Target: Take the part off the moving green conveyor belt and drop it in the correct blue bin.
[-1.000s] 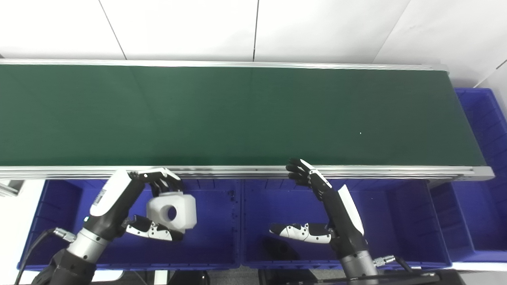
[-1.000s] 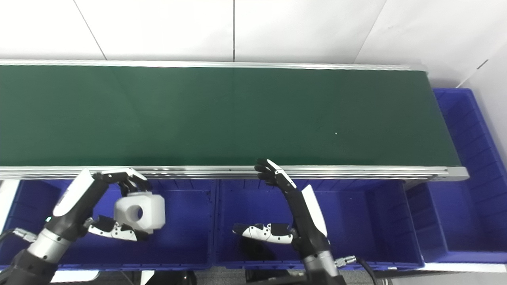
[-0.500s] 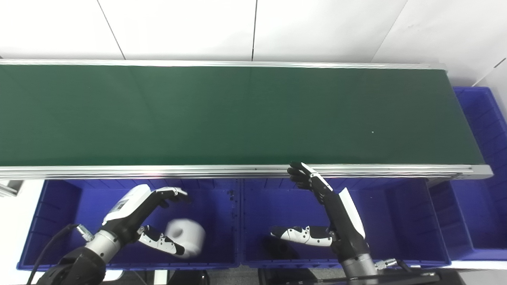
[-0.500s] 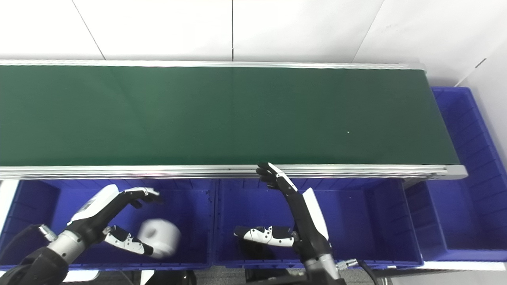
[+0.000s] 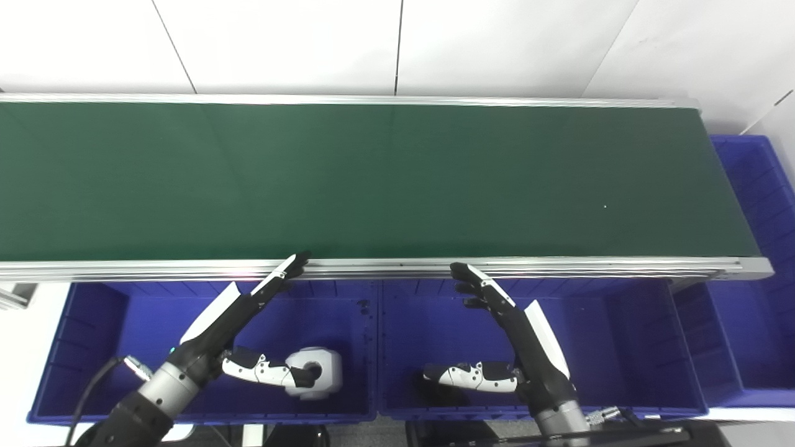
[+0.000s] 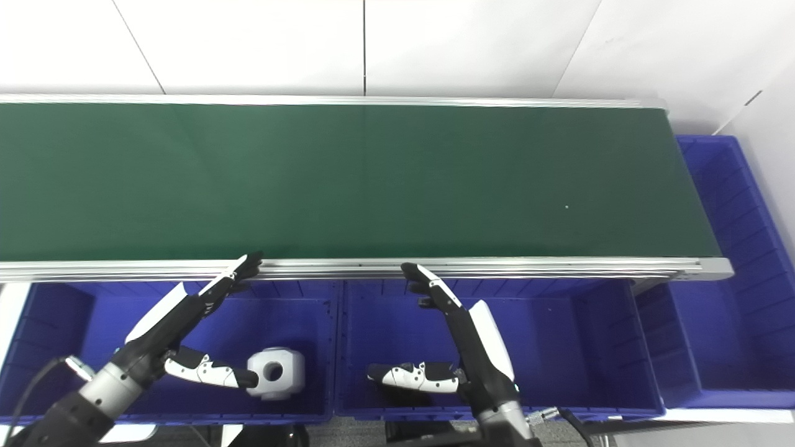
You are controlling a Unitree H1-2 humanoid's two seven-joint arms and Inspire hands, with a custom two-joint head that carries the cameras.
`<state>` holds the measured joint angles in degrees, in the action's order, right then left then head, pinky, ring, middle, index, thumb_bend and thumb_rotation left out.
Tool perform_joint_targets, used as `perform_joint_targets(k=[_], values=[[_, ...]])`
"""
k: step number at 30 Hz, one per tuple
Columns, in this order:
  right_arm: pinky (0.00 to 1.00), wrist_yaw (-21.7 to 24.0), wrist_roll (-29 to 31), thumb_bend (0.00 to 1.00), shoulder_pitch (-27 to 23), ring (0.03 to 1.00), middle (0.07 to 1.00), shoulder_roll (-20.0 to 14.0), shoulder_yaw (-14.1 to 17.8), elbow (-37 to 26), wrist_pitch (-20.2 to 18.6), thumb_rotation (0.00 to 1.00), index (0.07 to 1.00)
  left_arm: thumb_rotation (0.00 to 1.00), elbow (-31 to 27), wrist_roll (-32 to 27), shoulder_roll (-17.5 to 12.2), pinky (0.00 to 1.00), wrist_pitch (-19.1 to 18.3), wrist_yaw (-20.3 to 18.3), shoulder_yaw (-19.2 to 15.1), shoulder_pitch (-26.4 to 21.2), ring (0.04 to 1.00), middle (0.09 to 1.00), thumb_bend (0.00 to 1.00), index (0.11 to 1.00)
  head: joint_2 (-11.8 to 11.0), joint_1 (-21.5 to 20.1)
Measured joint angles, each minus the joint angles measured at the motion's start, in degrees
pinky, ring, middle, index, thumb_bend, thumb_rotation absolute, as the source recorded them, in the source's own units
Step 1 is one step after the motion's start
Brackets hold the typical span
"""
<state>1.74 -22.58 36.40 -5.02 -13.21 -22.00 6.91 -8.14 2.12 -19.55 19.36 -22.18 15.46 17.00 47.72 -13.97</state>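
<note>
White part (image 5: 317,380), a blocky piece with a round hole in its side, is lying on the floor of the left blue bin (image 5: 87,347), close to that bin's near wall and towards its right end; no brand, label or writing is showing on it or anywhere else that can be read. Left hand (image 5: 248,335) is reaching over the same bin with its fingers (image 5: 282,273) stretched out straight and spread well away from the thumb (image 5: 267,374), gripping nothing; the fingertips are pointing up at the conveyor's near rail, while the tip of the thumb is lying just beside the part, and whether it is touching cannot be told. Right hand (image 6: 456,347) is hanging over the middle blue bin (image 6: 559,347), likewise empty, its fingers (image 6: 428,288) extended upward towards the rail and its thumb (image 6: 413,377) sticking out to the left, well apart from them. A dark patch is showing on that bin's floor under the thumb, too dim to identify. Beyond the bins, the aluminium rail (image 5: 559,268) is running across the view, and behind it the green conveyor belt (image 5: 397,180) is lying bare apart from a tiny pale speck near its right end. A third blue bin (image 6: 726,248) is standing past the belt's right end, against the white wall (image 5: 497,43)
</note>
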Motion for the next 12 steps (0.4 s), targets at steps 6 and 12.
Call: perform_joint_targets(k=[6,12], values=[[0.78,0.12,0.18,0.83,0.03,0.851,0.882,-0.03,0.00,0.83,-0.42,0.20,0.891,0.19,2.98,-4.16,3.27,0.93,4.20,-0.04,0.39,1.53,0.962,0.979,0.79,0.975,-0.97,0.26],[0.79,0.11,0.12,0.82,0.05,0.851,0.886,-0.36,0.06,1.81,-0.69,0.20,0.895,0.18,7.27,-4.22,3.25,0.94,4.90,-0.18,-0.49,0.83,0.952,0.964,0.79,0.966,-1.14,0.00]])
